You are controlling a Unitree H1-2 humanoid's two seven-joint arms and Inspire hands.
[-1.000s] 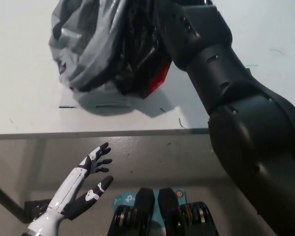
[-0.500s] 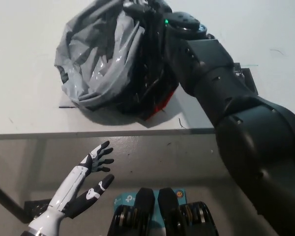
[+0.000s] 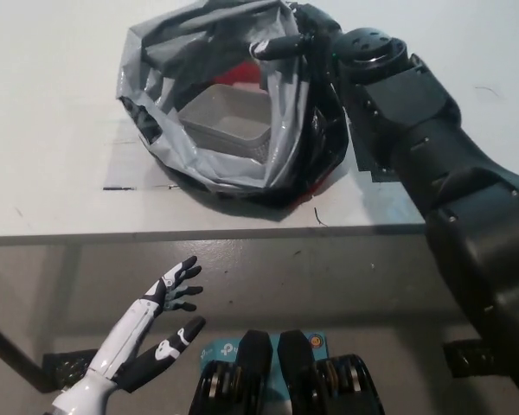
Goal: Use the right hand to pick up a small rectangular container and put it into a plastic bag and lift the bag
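A grey-and-black plastic bag (image 3: 160,73) lies on the white table (image 3: 52,181) with its mouth gaping toward me. Inside it sits a small pale rectangular container (image 3: 229,121), upright, its open top showing. My black right hand (image 3: 307,43) is at the bag's upper right rim and holds the plastic there, keeping that edge raised; part of the hand is hidden by the folds. My white left hand (image 3: 160,324) rests open at the lower left, below the table's front edge, away from the bag.
Something red (image 3: 233,73) shows inside the bag behind the container, and a red bit peeks out under its right side. The table's front edge (image 3: 242,232) runs across the middle of the picture. A short dark mark (image 3: 117,188) lies left of the bag.
The bag hung bunched above the table a second ago. My right hand has lowered it onto the table, and its mouth has spread so the container inside now shows.
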